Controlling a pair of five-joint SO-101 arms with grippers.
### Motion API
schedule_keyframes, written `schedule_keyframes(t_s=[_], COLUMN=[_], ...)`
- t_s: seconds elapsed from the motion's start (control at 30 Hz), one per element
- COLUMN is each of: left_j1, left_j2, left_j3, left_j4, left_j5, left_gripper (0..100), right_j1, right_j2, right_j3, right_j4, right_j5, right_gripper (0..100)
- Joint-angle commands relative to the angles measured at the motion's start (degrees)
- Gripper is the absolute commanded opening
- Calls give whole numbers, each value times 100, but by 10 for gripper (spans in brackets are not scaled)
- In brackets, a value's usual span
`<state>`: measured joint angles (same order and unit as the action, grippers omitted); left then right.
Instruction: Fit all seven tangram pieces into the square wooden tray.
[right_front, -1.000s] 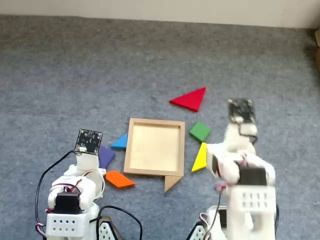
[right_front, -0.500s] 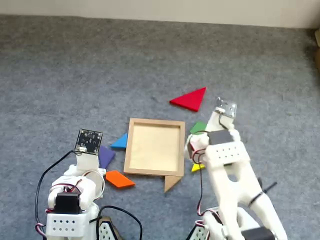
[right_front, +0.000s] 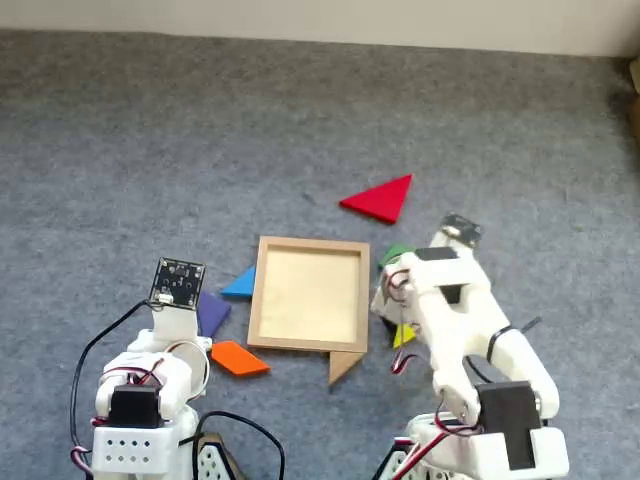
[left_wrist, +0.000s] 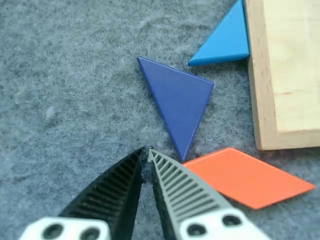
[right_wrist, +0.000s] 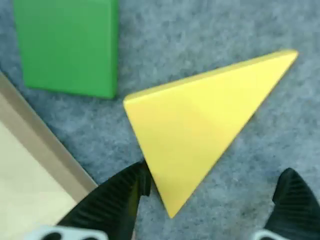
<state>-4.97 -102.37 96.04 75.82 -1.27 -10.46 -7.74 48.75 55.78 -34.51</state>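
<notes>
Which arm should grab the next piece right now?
Right. The right tool is open astride a corner of the yellow triangle; the left tool is shut, just off the tip of the dark blue triangle.

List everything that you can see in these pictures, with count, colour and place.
tray: 1, pale wood, centre, nothing in it
red triangle: 1, red, beyond the tray's far right corner
square: 1, green, right of the tray
yellow triangle: 1, yellow, beside the square
light triangle: 1, light blue, at the tray's left rim
dark triangle: 1, dark blue, left of the tray
parallelogram: 1, orange, near the tray's near left corner
tan triangle: 1, wood colour, at the tray's near right corner
mat: 1, grey, under all
left arm: 1, white, by the dark triangle, jaws shut
right arm: 1, white, over the yellow triangle, jaws open
</notes>
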Motion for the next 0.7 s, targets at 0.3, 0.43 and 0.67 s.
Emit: schedule_keyframes(t_s=[0.3, 0.43, 0.67], left_j1=[92, 92, 92], left_j2=[-136, -136, -136], left_j3=[119, 119, 119], left_j4=[18, 18, 18], left_j5=[26, 26, 26], left_gripper=[5, 5, 5], right_j1=[1991, 2114, 2018], right_j2=[110, 101, 154], right_j3=[-778, -1024, -2044], right_j4=[-163, 233, 1165], right_j5=[1538, 1626, 835], right_gripper=[372, 372, 372])
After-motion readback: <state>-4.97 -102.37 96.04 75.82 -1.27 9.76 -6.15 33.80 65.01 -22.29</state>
